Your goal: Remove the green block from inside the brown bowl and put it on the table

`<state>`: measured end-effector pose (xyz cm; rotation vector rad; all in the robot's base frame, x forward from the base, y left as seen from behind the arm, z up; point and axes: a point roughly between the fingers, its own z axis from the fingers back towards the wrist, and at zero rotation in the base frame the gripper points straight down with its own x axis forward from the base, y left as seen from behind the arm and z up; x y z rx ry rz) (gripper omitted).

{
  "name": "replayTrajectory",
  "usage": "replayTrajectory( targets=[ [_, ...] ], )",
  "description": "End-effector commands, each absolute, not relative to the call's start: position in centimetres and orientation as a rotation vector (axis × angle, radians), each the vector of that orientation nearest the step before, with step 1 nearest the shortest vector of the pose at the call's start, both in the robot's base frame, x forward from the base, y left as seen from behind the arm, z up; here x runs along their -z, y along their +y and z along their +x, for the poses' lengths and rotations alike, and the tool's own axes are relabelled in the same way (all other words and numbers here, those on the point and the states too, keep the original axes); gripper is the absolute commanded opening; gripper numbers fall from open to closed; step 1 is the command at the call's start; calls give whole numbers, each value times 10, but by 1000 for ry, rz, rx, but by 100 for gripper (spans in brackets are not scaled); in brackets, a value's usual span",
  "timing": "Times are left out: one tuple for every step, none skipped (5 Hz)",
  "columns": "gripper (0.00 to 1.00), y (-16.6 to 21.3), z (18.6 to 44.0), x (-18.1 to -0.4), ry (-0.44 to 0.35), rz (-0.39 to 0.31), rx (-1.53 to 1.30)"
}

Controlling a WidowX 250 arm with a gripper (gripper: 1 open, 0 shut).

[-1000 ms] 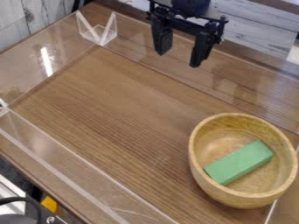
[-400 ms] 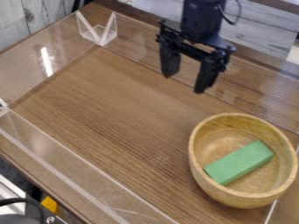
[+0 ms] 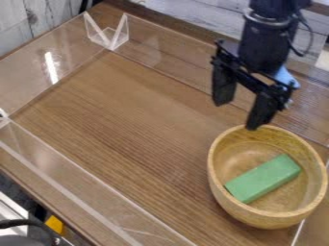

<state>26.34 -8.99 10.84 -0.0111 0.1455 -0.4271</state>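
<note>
A black cable (image 3: 29,223) loops beside a small yellow object (image 3: 54,224), both well apart from the jaws (image 3: 240,99), across the worktop (image 3: 115,115).

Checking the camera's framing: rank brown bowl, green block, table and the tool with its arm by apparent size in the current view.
1. Wooden table
2. Black tool with its arm and light-brown wooden bowl: too close to rank, and the tool may be nearer the camera
3. Green block
</note>
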Motion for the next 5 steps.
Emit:
replayTrajectory(
  targets=[
    [100, -106, 256, -121, 87, -14, 508],
    [100, -115, 251, -116, 80, -12, 564],
    [100, -121, 247, -110, 76, -10, 608],
    [100, -124, 246, -103, 75, -8, 618],
    [100, -127, 246, -98, 75, -7, 621]
  ],
)
